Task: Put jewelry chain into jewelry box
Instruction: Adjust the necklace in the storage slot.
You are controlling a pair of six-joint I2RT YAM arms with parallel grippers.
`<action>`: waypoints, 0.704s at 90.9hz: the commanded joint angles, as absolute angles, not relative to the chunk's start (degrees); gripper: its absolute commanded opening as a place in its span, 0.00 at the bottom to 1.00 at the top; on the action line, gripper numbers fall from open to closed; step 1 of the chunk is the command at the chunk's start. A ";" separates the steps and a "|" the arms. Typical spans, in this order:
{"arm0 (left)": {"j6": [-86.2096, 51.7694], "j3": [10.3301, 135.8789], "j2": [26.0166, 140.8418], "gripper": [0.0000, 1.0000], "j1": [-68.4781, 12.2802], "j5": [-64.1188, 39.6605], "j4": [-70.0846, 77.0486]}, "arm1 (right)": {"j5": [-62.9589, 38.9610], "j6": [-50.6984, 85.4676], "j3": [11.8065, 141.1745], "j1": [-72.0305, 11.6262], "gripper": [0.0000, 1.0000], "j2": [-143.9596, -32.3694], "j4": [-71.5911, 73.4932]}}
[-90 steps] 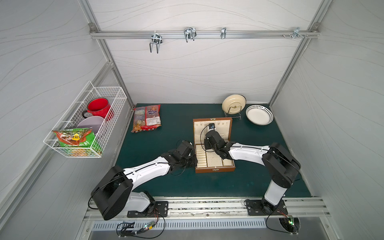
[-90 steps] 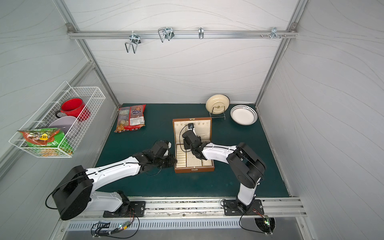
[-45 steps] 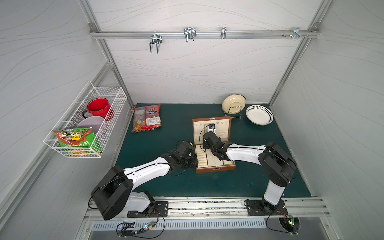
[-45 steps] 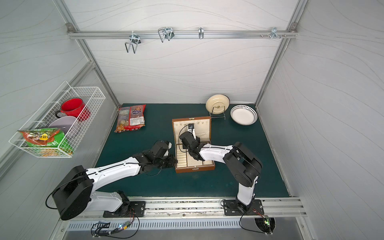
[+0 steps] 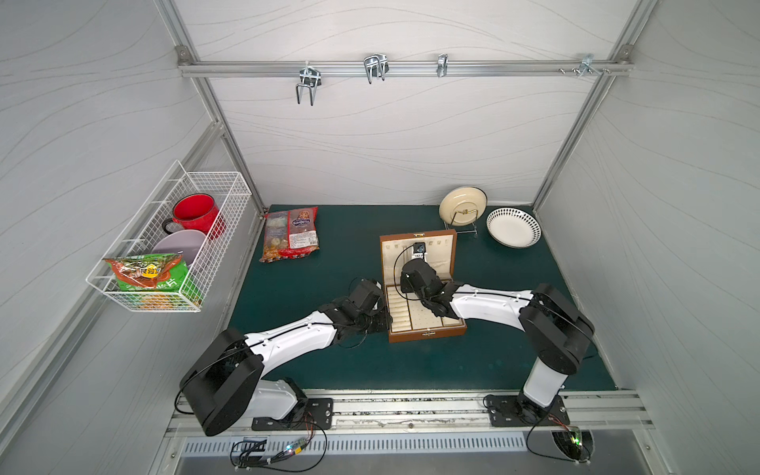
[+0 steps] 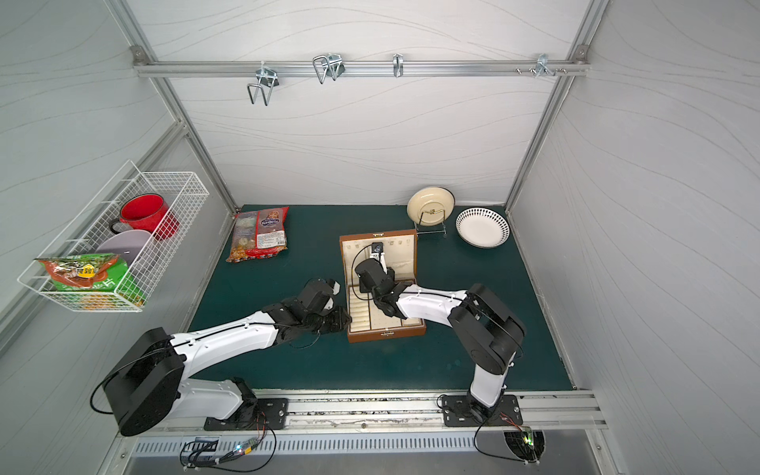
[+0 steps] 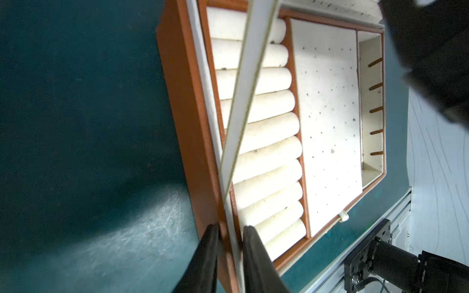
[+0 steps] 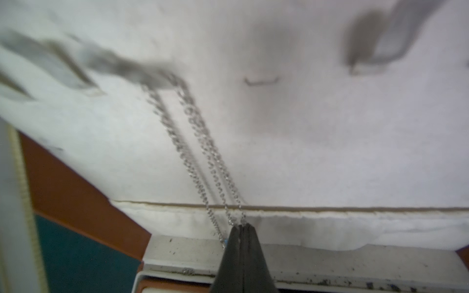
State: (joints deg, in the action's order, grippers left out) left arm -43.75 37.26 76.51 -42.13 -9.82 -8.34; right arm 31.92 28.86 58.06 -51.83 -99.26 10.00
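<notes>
The whole table (image 5: 514, 362) is seen from high above, steeply downward, in both top views, which share nearly everything. The jewelry box (image 7: 187, 126) is viewed closely from the left wrist, its lid lining (image 8: 304, 139) closer from the right.

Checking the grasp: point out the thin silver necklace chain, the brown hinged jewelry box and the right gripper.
thin silver necklace chain (image 8: 212, 152), right wrist view, midway along one strand.
brown hinged jewelry box (image 5: 411, 337), in a top view, front wall.
right gripper (image 8: 241, 228), right wrist view, between its shut fingertips.
</notes>
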 commanded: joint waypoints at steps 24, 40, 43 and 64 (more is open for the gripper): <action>-44.11 36.00 75.41 0.22 -42.56 -10.10 -6.28 | 29.27 25.67 57.26 -48.59 0.00 -93.22 8.57; -44.18 35.86 75.19 0.22 -42.60 -10.10 -6.12 | 28.31 24.51 58.70 -47.52 0.00 -93.81 7.91; -44.13 35.86 75.23 0.22 -42.62 -10.12 -6.13 | 28.29 24.37 58.93 -47.47 0.00 -93.87 8.00; -44.14 35.75 75.05 0.21 -42.63 -10.07 -6.22 | 28.75 22.14 60.60 -46.94 0.00 -93.35 8.23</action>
State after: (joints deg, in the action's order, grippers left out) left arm -43.99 36.03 75.85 -42.13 -9.80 -6.66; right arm 28.86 24.05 58.22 -47.42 -94.65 8.47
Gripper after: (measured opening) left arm 0.216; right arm 0.056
